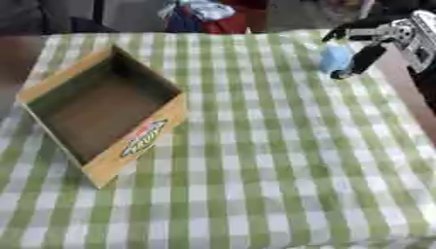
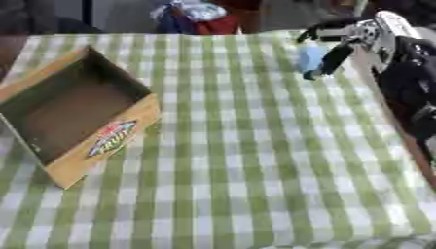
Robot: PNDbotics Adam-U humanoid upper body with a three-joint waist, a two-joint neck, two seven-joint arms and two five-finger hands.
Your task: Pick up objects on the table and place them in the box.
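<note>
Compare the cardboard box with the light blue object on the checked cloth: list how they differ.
The cardboard box is tan with a colourful label on its side; the light blue object is plain pale blue. The box is far larger. The box sits free on the left, open-topped and empty; the blue object lies at the far right with the right hand open beside it. Both are on the green checked cloth.

Soft, even daylight falls on the green-and-white checked tablecloth (image 1: 281, 146), without glare. The open cardboard box (image 1: 106, 114) holds a dim, shadowed interior. Both views are blurred throughout, the background darkest.
</note>
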